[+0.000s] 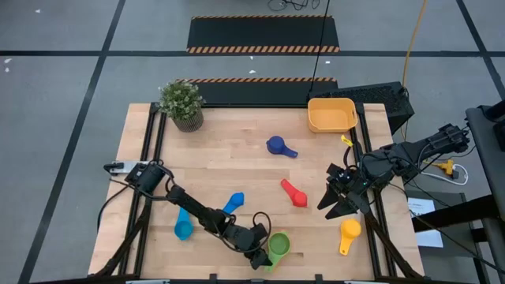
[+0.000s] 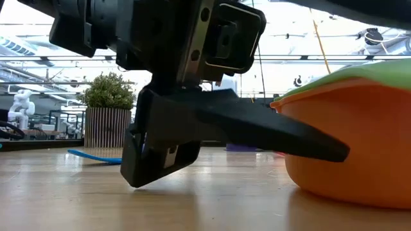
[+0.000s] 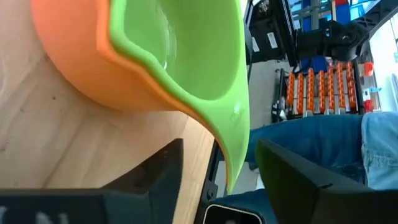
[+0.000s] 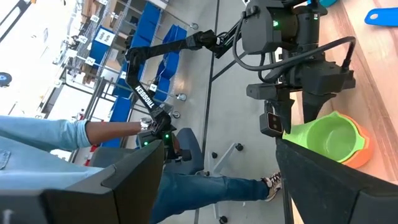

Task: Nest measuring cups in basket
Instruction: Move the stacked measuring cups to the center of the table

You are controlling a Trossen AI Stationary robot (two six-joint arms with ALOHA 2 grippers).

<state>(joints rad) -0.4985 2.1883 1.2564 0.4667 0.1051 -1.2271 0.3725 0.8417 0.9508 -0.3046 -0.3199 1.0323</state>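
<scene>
A green cup (image 1: 278, 243) sits nested inside an orange cup (image 3: 81, 68) near the table's near edge. My left gripper (image 3: 217, 152) is open at table height, one finger on each side of the green cup's handle (image 3: 235, 134), apart from it. Lying loose on the table are the dark blue (image 1: 278, 146), red (image 1: 293, 192), blue (image 1: 233, 203), teal (image 1: 183, 226) and yellow (image 1: 349, 232) cups. The yellow-orange basket (image 1: 331, 115) stands at the far right corner. My right gripper (image 1: 331, 207) hangs open by the right edge, between the red and yellow cups.
A potted plant (image 1: 182, 103) stands at the far left corner. A person in blue jeans (image 4: 205, 190) sits beyond the near edge. The green and orange pair lies close to the table's near edge. Bare wood lies between the cups and the basket.
</scene>
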